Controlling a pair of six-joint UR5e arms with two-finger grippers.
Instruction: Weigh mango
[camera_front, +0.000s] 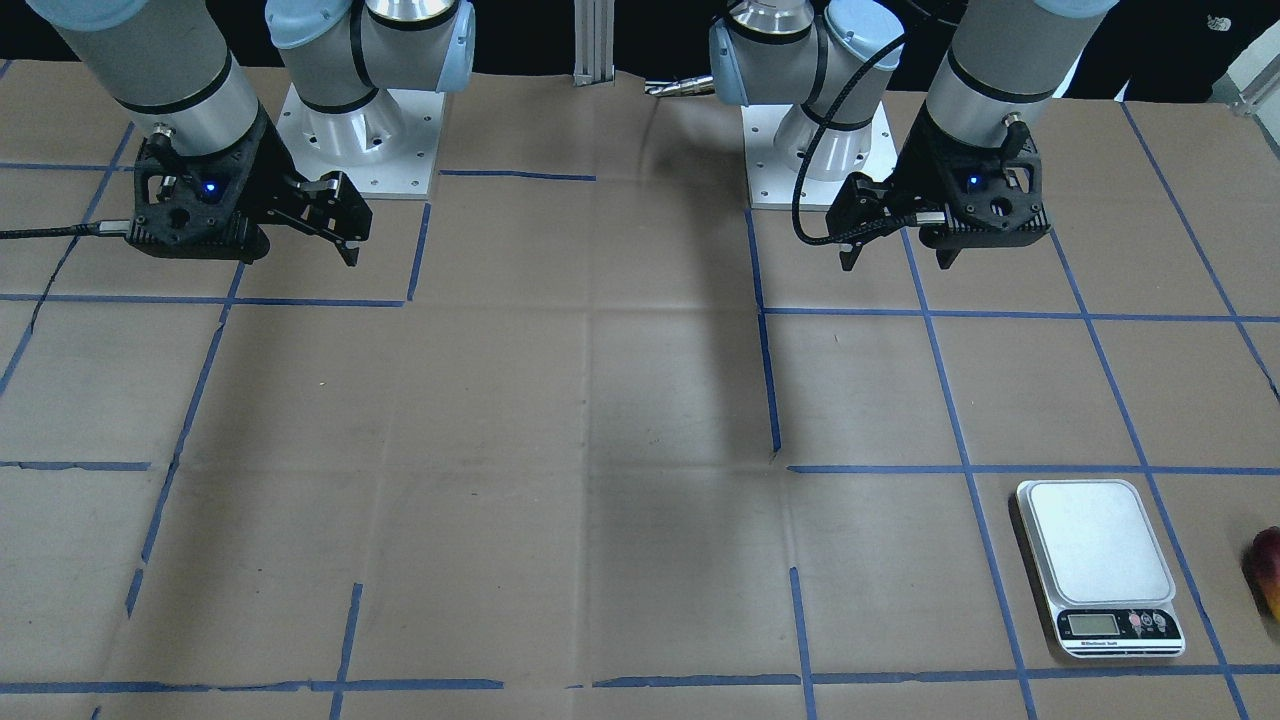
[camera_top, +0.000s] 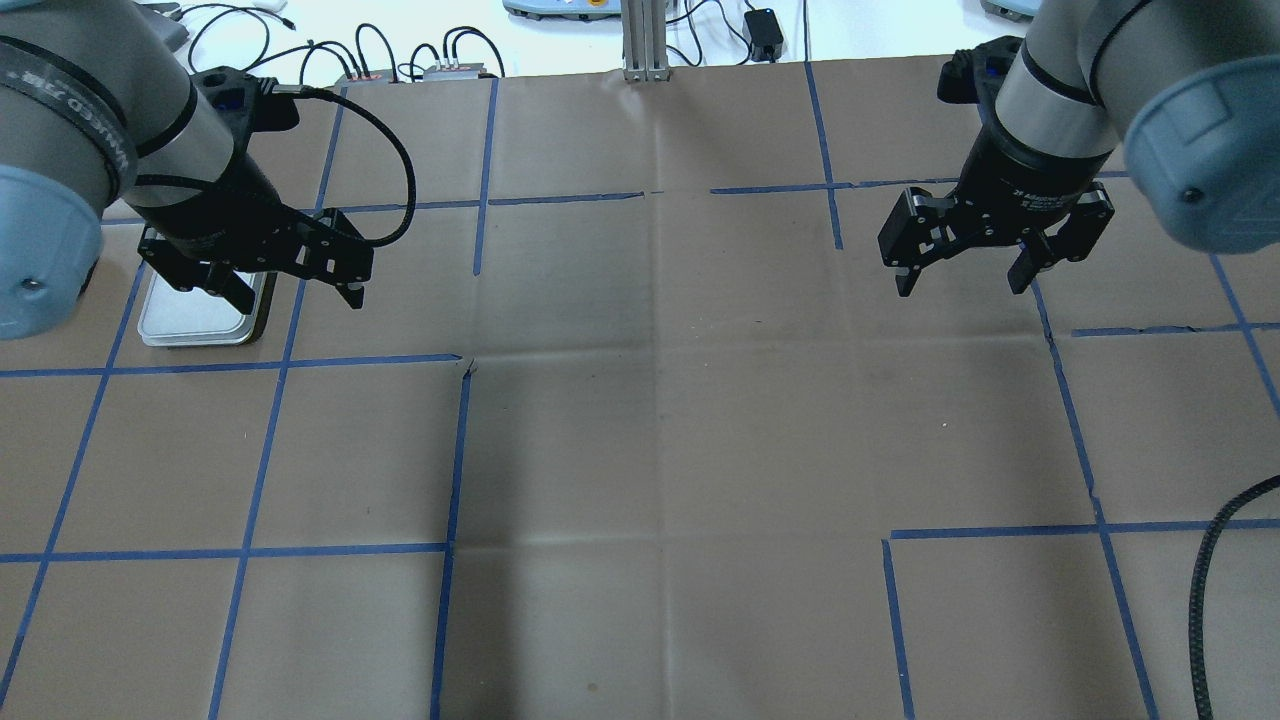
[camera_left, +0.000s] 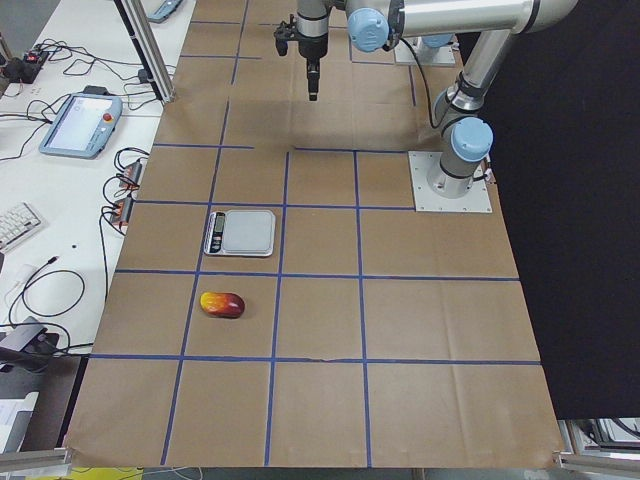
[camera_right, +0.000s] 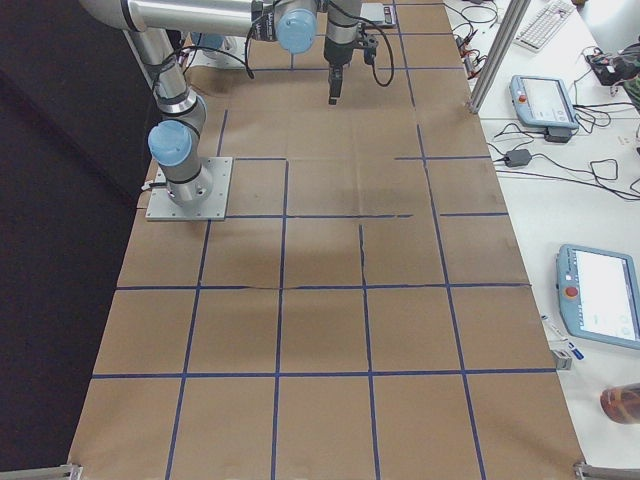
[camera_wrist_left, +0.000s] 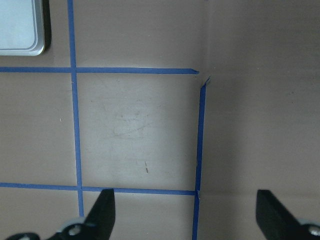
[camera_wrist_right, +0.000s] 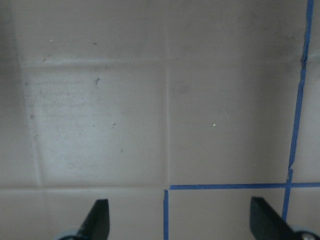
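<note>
Black fingers of the left hand framed the bottom of the left wrist view, spread wide apart with only the paper-covered bench and blue tape between them; that hand gripped nothing and hung clear above the surface. A rounded corner of the scale showed at the upper left of the same view, beyond a tape line and apart from the fingers; seen from overhead, the left hand partly covered the scale's silver platform, on the robot's left side of the bench; the front-facing view showed a small display and buttons on the scale's edge farthest from the robot. The mango, red at one end and yellow-orange at the other, lay on its side on the bench in the grid square next to the scale's, toward the bench's left end; it was near the scale but not touching it, and well apart from both hands; in the front-facing view only part of it showed at the right border. The right hand was likewise opened wide and held nothing, its fingers pointing down over brown paper on the robot's right side, well apart from the left hand. Beyond the bench's far edge, cables lay on a white desk; a teach pendant rested there too.
</note>
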